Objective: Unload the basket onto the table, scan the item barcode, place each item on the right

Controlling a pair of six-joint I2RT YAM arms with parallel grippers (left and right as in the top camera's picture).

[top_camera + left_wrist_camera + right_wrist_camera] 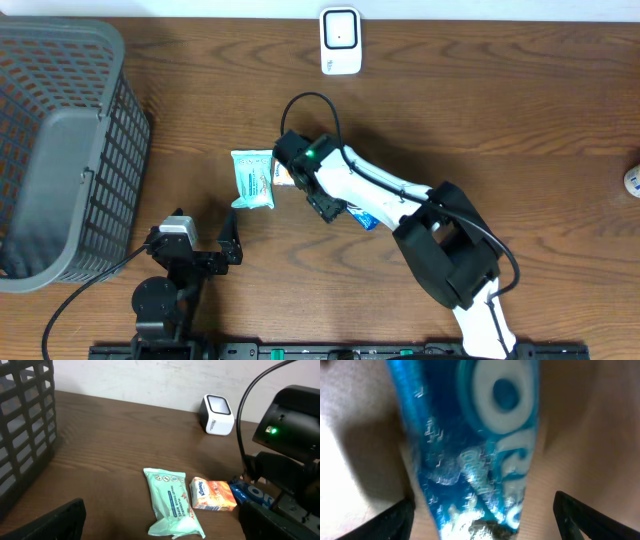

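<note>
A blue packet (pixel 480 445) lies flat on the wooden table (pixel 500 110), directly under the right gripper (pixel 485 515). Its long axis runs through the gap between the jaws, which stand spread on either side of it, not yet pinching. Just beside it we see tissues (pixel 213 494), then wipes (pixel 252 178). The left gripper (pixel 228 245) rests farther off, jaws spread, holding nothing. The scanner (pixel 340 41) stands well apart at the far edge, with bare wood between. A basket (pixel 60 150) sits far left.
</note>
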